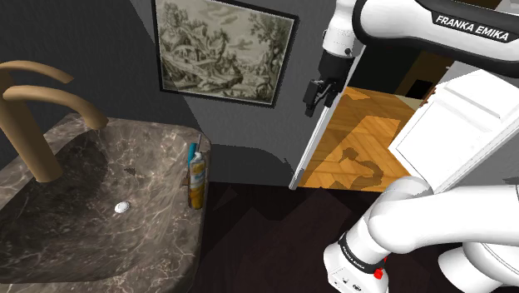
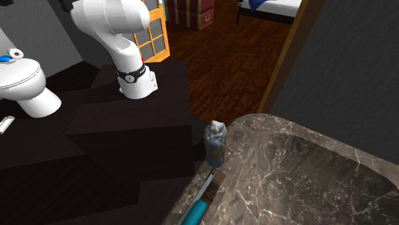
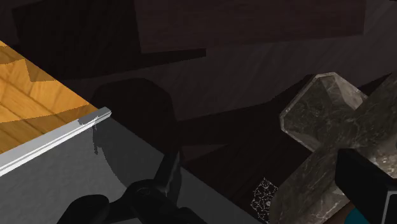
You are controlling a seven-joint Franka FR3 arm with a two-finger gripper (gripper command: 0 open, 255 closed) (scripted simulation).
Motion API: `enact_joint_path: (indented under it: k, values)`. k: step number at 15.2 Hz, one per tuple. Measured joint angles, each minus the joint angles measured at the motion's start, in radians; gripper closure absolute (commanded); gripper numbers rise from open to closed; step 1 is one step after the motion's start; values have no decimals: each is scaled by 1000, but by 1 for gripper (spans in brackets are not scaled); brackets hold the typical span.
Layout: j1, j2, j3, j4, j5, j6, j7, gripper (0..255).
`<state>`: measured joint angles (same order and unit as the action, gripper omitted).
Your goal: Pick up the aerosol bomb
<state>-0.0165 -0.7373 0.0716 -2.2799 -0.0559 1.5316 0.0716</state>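
Observation:
The aerosol can (image 1: 197, 180) stands upright on the dark marble sink's (image 1: 100, 208) rim, at the edge nearest the arm. It has a white cap and a yellow-orange label. In the second exterior view the can (image 2: 215, 144) is at the sink's (image 2: 300, 172) corner, just above the dark floor. My gripper (image 1: 319, 95) hangs high in front of the doorway, far off to the shoulder view's right of the can and well above it. It is open and holds nothing. In the wrist view a corner of the marble sink (image 3: 321, 118) lies ahead.
A teal-handled tool with a metal blade lies right beside the can; it also lies along the rim (image 2: 199, 203). A tan faucet (image 1: 37, 116) rises over the basin. A framed picture (image 1: 224, 48) hangs on the wall. A white door (image 1: 453, 125) and a toilet (image 2: 25, 83) flank the stand.

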Motion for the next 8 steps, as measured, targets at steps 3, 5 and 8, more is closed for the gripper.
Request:
enact_joint_path:
  k: [3, 5, 8]
  values:
    - [12, 28, 14, 3, 13, 24, 3, 0]
    - [27, 70, 27, 3, 25, 64, -2, 0]
    - [51, 158, 52, 22, 45, 133, -6, 0]
